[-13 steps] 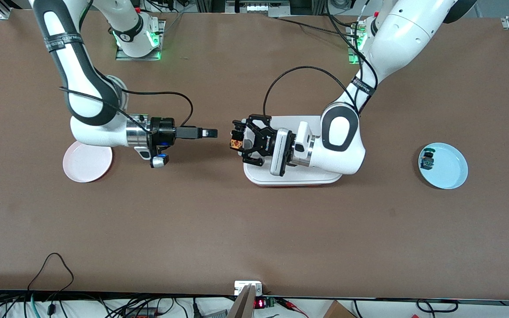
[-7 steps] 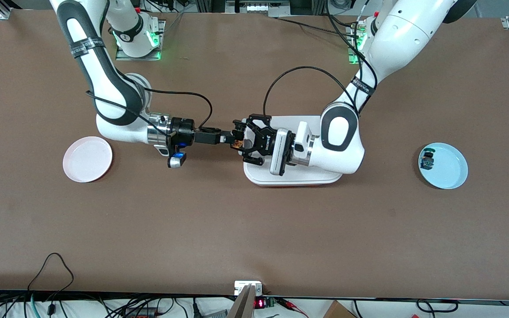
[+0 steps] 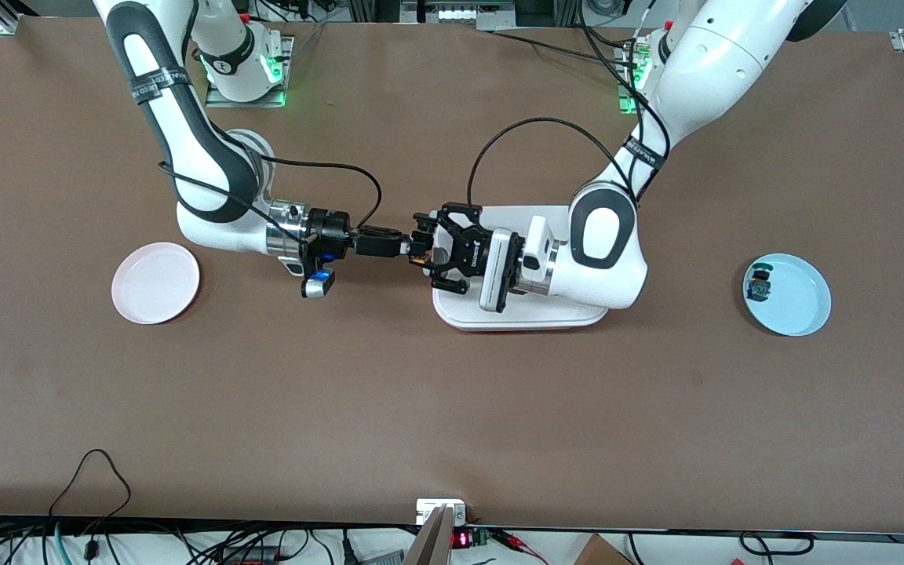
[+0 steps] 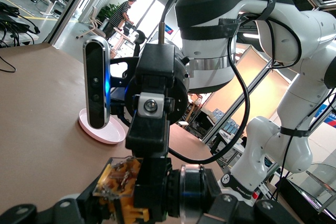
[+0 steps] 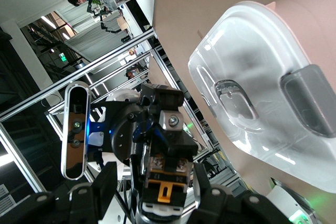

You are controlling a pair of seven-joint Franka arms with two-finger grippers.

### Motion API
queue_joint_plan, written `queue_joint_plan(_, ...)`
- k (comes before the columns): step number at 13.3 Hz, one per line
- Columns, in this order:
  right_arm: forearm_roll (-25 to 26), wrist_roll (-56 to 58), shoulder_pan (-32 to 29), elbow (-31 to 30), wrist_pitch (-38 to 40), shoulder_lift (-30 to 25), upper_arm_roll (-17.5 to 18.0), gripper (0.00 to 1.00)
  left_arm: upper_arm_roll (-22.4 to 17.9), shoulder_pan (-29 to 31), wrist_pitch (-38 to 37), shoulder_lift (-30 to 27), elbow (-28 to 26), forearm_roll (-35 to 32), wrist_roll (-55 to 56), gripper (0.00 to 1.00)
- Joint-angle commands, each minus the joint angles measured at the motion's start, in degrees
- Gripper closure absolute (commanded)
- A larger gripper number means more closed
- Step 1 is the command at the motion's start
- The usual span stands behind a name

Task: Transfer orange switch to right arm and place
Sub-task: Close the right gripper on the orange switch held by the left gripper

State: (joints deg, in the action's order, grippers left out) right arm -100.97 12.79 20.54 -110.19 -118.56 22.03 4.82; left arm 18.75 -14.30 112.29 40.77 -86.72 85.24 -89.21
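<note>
Left gripper (image 3: 421, 254) is clamped on the switch (image 3: 419, 253), and I see it held up in the air, over the table (image 3: 452, 408) just off the edge of the white tray (image 3: 577, 318) that faces the right arm's end. The left arm reaches in from its base and is held high over that tray, wrist level, so the gripper points sideways toward the other arm.

Right gripper (image 3: 404, 246) meets it head-on, over bare table between the pink plate (image 3: 155, 282) and the tray. From the right wrist view I read its fingers (image 5: 106, 183) as standing apart, one on each side of the switch, with the orange cap showing between them. I cannot tell whether either finger touches the part. In the left wrist view the right gripper's black body covers one side of the switch, and the gold-brown body with its small metal pins shows beside it.

Both plates sit well apart from the handover. The pink one lies toward the right arm's end. The blue plate (image 3: 801, 302) lies toward the left arm's end and has a small blue-green component (image 3: 759, 286) resting in it near the rim.
</note>
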Motion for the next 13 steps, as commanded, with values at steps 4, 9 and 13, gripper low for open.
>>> queue_joint_plan(4, -1.1, -0.7, 1.1, 0.6, -1.4, 0.4, -0.2, 1.00, -0.3, -0.4, 0.1, -1.0, -1.0, 2.2, -1.7, 0.68)
queue_joint_plan(9, -1.1, -0.7, 1.1, 0.9, -1.3, 0.5, -0.2, 1.00, -0.3, 0.0, -0.3, -1.1, -1.2, 2.1, -1.1, 0.00)
queue_joint_plan(13, -1.0, -0.6, 0.8, 1.3, -1.1, 0.4, -0.2, 1.00, -0.6, 1.3, -3.3, -1.6, -1.3, 1.2, 2.1, 0.00)
